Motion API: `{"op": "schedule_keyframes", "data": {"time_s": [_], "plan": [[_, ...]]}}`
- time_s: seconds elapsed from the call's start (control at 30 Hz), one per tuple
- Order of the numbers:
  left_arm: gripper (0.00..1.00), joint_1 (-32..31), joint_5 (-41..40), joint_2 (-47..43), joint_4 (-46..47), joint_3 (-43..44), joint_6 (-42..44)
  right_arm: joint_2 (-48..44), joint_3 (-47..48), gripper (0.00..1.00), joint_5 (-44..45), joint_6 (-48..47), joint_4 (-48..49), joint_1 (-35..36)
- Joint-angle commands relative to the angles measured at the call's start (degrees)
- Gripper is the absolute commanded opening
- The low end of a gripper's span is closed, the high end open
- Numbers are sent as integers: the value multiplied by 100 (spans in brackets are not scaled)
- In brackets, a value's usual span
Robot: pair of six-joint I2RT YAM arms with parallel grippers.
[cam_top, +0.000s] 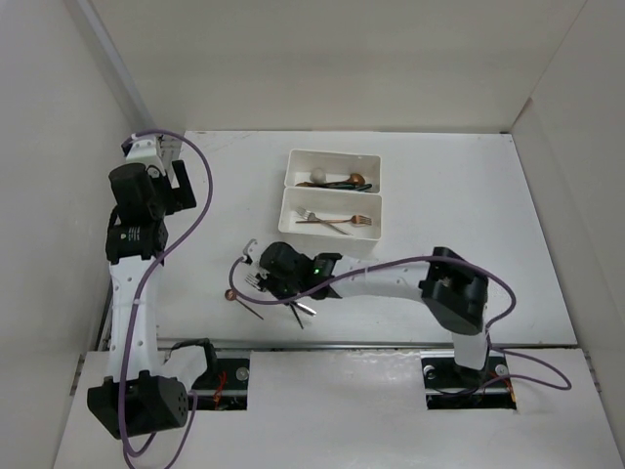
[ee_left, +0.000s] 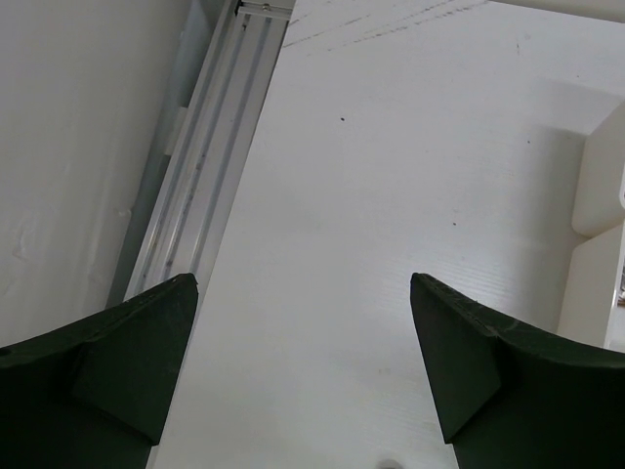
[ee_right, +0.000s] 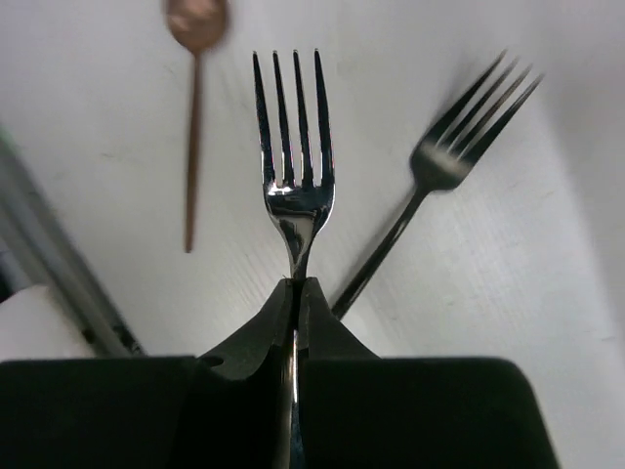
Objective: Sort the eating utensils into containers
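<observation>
The fork you are after sits clamped by its neck in your right tool, whose jaws are pressed together on it, the tines pointing straight out ahead of the fingers. Just to its right a second fork lies slanted on the table, its handle running in under the tool. To the left lies a copper spoon, blurred, apart from both forks. From above, your right tool is over the near-left part of the table, short of the two joined white trays. The far tray holds spoons and the near tray holds forks. Your left tool stands wide and holds nothing, over bare table beside the trays.
</observation>
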Motion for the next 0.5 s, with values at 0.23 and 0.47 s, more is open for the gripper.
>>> {"op": "schedule_keyframes", "data": {"time_s": [0.23, 0.47], "plan": [[86, -95, 409, -5, 160, 46, -48, -1242, 1003, 0, -260, -3372, -130, -1473], [81, -332, 1270, 100, -33, -296, -952, -415, 1083, 0, -190, -4850, -274, -2265]]}}
